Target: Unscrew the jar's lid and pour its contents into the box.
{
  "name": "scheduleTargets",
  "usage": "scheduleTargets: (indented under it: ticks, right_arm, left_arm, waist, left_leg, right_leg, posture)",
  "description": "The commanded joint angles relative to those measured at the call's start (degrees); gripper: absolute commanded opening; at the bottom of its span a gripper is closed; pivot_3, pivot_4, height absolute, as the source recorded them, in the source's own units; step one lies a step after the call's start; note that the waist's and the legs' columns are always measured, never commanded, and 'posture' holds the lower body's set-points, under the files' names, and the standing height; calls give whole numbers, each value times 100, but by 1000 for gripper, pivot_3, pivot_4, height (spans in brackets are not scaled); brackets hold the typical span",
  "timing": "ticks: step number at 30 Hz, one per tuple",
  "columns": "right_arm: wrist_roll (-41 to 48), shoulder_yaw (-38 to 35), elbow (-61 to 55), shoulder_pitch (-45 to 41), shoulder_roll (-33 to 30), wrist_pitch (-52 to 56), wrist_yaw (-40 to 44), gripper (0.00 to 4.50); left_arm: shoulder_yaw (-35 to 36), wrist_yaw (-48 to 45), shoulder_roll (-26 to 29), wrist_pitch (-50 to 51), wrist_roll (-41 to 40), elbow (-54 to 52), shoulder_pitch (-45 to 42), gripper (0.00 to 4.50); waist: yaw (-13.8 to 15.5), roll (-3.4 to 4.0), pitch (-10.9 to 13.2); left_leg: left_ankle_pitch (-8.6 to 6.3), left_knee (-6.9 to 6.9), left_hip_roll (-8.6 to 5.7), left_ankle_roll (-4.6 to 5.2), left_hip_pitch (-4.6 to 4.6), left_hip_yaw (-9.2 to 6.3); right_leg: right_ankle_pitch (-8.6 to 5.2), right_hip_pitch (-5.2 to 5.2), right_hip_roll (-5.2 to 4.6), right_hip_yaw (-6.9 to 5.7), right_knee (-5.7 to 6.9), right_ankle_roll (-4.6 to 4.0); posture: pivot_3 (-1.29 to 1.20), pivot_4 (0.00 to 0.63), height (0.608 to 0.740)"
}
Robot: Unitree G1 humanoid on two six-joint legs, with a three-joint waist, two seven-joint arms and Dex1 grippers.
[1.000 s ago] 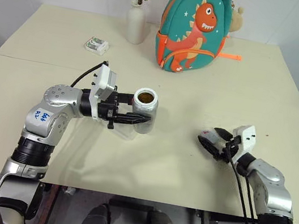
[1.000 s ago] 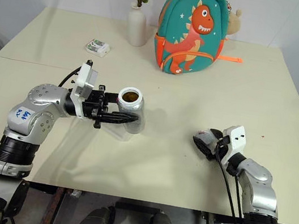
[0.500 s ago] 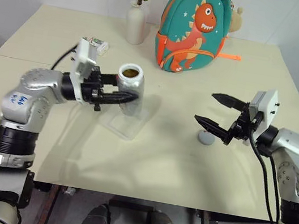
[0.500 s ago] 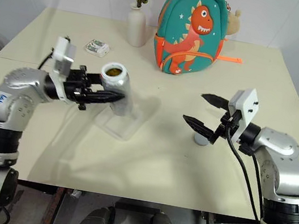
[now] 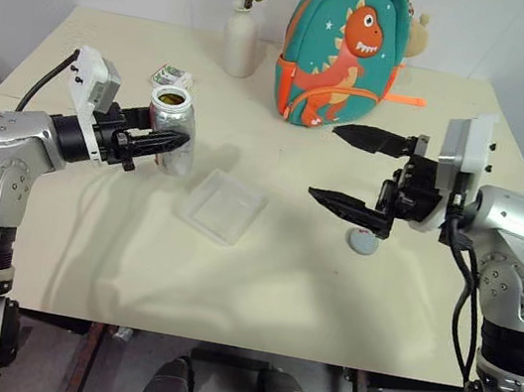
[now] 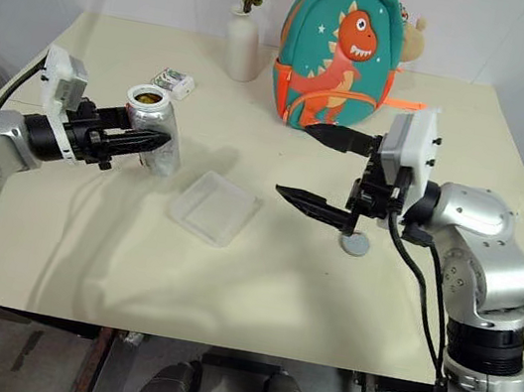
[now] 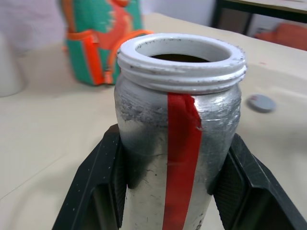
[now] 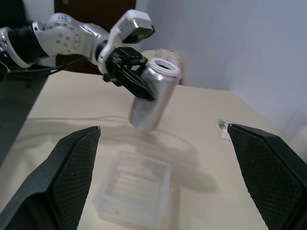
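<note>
The left gripper [image 5: 155,143] pinches the open jar [image 5: 172,129] between its two black fingers and holds it upright above the table [image 5: 260,266], up and to the left of the clear box [image 5: 223,206], with brown contents [image 5: 169,97] showing in its mouth. The box lies flat on the table between the two arms. The right gripper [image 5: 352,168] hangs in the air with its jaws spread wide and nothing between them, and the grey lid [image 5: 364,242] lies on the table just below it.
</note>
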Motion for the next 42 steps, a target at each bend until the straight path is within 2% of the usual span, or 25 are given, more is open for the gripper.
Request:
scheduleTargets:
  ticks: [1,4,6,10,14,18,20,24,29,34,37,41,42]
  right_arm:
    - [17,-52,-21,10,33,-73,-30,4476]
    - [-63,-24,64,55,84,-144,-47,4476]
    - [-100,-25,106,90,141,-165,-100,4476]
    - [-173,-50,179,165,230,-210,-169,4476]
    - [-169,-118,226,235,288,-212,-290,4476]
    - [-121,-168,206,297,358,-177,-447,4476]
    - [-112,-171,194,326,414,-183,-524,4476]
    - [-127,-153,193,364,558,-198,-684,4476]
    - [-33,-214,188,320,798,-195,-908,4476]
    - [61,-315,140,360,960,-195,-1155,4476]
    - [124,-359,110,389,1012,-199,-1249,4476]
    - [180,-396,99,391,1060,-198,-1306,4476]
    - [174,-394,104,389,1059,-207,-1305,4476]
  left_arm:
    - [4,301,98,-213,312,-217,89,1966]
    - [-132,291,178,-710,685,-229,186,1966]
    - [-263,813,163,-1069,1232,-17,-87,1966]
    - [-903,1585,319,-2413,2738,410,-453,1966]
    - [-1722,2444,713,-4181,4571,487,-481,1966]
    - [-2130,3492,918,-5189,5987,637,-671,1966]
    - [-2474,4148,1063,-5787,6943,658,-754,1966]
    - [-2955,5287,1218,-6476,8482,426,-784,1966]
    - [-3401,6657,1346,-6488,10050,522,-832,1966]
    - [-3548,6694,1198,-6297,10498,678,-1088,1966]
    - [-3549,6401,1194,-6291,10476,780,-1175,1966]
    - [-3482,6727,1178,-6295,10493,789,-1282,1966]
    - [-3444,6558,1131,-6290,10332,859,-1278,1966]
  waist:
    - [3,0,0]
    - [-3,0,0]
    - [6,0,0]
    - [13,0,0]
    - [6,0,0]
    - [9,0,0]
    - [8,0,0]
    - [7,0,0]
    - [-1,0,0]
    - [14,0,0]
    - [14,0,0]
    - [5,0,0]
    - [5,0,0]
  left_leg:
    - [0,0,0,0,-6,0]
    - [0,0,0,0,-10,0]
    - [0,0,0,0,-10,-1]
    - [1,5,-3,-2,-10,0]
    - [1,0,-5,-2,-14,5]
    - [1,-4,-2,-1,-25,6]
    - [1,-3,-3,-1,-27,7]
    - [0,1,-4,-1,-25,12]
    - [1,1,-4,0,-25,14]
    - [4,7,-6,4,-24,14]
    - [4,9,-6,5,-23,14]
    - [6,9,-6,6,-21,13]
    - [6,9,-5,7,-21,13]
  right_leg:
    - [0,-5,0,-1,0,0]
    - [0,-9,0,-1,-1,0]
    - [0,-10,0,-1,0,0]
    - [1,-10,0,-2,3,0]
    - [2,-10,-3,3,-7,2]
    - [2,-25,-2,3,-6,2]
    - [2,-27,-2,4,-2,2]
    - [3,-26,-3,8,3,4]
    - [3,-27,-1,11,11,5]
    - [3,-29,0,9,26,5]
    - [3,-29,-1,9,31,5]
    - [3,-30,1,9,37,4]
    - [3,-31,1,9,39,5]
  posture:
    - [0,150,740]
    - [0,150,740]
    - [0,150,740]
    - [0,150,740]
    - [0,150,740]
    - [0,150,740]
    - [0,150,740]
    - [0,150,740]
    - [0,150,740]
    - [0,150,740]
    - [0,150,740]
    - [0,150,740]
    - [0,150,740]
